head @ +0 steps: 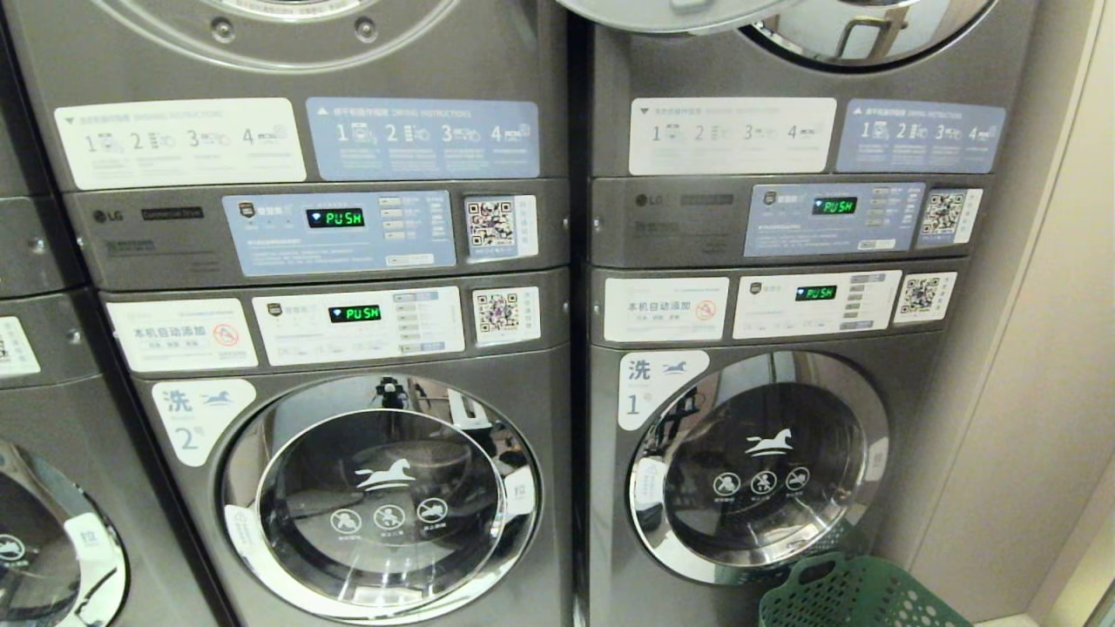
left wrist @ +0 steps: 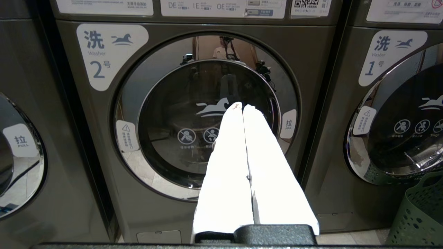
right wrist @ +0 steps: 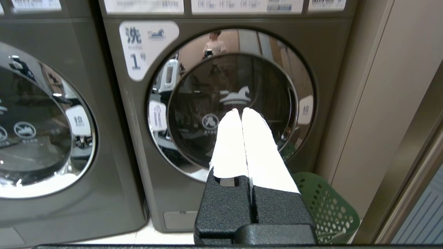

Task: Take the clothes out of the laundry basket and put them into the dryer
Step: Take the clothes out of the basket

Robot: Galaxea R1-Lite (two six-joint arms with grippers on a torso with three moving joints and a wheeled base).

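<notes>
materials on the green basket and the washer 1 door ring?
Green laundry basket: looks like moulded matte plastic, judging by the regular punched holes and a cut-out handle slot. Washer 1 door ring: mirror-bright, probably chromed metal or chromed plastic; it reflects the room sharply. The window inside it looks like dark glass or clear plastic.

Matt grey metal washers [head: 557, 383] with glossy chrome-ringed glass doors [head: 758, 466] — perforated green plastic basket [head: 858, 596].
</notes>
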